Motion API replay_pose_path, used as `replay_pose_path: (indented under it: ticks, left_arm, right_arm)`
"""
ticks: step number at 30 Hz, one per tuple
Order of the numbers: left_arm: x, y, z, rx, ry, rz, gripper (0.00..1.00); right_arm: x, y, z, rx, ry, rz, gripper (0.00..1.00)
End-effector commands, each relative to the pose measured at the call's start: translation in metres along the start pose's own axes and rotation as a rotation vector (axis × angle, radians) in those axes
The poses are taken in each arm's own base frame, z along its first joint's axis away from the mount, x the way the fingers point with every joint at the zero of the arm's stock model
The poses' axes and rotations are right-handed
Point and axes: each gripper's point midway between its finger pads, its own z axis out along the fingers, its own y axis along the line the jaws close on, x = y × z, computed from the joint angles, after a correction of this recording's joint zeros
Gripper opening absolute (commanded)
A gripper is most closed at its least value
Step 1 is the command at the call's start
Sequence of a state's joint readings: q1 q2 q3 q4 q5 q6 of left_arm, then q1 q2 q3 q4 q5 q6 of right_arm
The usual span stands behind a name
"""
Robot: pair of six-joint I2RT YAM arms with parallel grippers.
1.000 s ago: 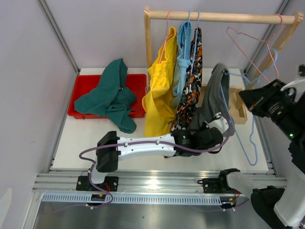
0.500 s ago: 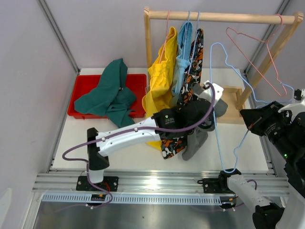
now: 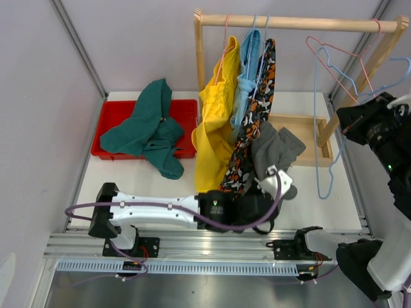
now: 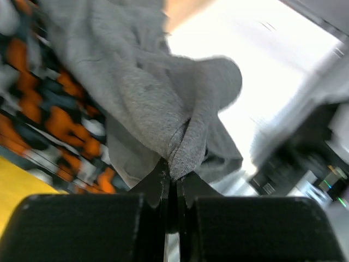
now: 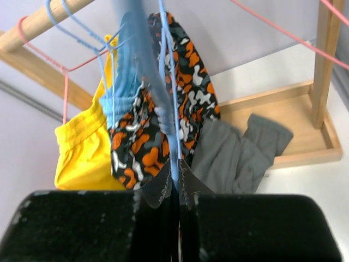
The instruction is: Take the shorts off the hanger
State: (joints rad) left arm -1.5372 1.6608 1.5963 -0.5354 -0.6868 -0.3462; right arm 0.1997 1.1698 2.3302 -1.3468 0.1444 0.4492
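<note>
My left gripper (image 3: 277, 185) is shut on a fold of the grey shorts (image 3: 276, 146), which hang free of any hanger above the table; the pinch shows in the left wrist view (image 4: 175, 173) with the grey shorts (image 4: 163, 93) bunched above it. My right gripper (image 3: 348, 117) is shut on the wire of a bare blue hanger (image 3: 319, 128), and it shows in the right wrist view (image 5: 176, 173). The yellow shorts (image 3: 215, 122), light blue shorts (image 3: 248, 67) and camouflage shorts (image 3: 255, 109) hang on the wooden rail (image 3: 302, 24). The teal shorts (image 3: 151, 125) lie over the red bin (image 3: 115, 112).
A bare pink hanger (image 3: 334, 56) hangs at the rail's right end. The rack's wooden base tray (image 3: 314, 125) lies behind the grey shorts. The rack's right post (image 3: 359, 77) slants close to my right gripper. My left arm (image 3: 154, 208) stretches along the near table edge.
The grey shorts have come off the blue hanger. My left gripper has drawn them down toward the near edge. My right gripper has carried the now bare blue hanger up and right.
</note>
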Motion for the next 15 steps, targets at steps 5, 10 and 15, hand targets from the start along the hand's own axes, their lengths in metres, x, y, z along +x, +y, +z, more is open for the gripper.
replay_pose_path:
  ticks: [5,10,15]
  left_arm:
    - [-0.001,-0.046,-0.077,0.093,-0.059,-0.095,0.00]
    - [-0.020,-0.052,-0.126,0.115,-0.107,-0.078,0.00]
    - [0.002,-0.045,-0.172,0.105,-0.073,-0.039,0.00]
  right_arm:
    - [-0.012,-0.006,0.060,0.068,-0.050,-0.104,0.00]
    - [-0.030,-0.008,0.097,0.112,-0.074,-0.111,0.00]
    - [-0.057,-0.001,0.133,0.056,-0.143,-0.006,0.00]
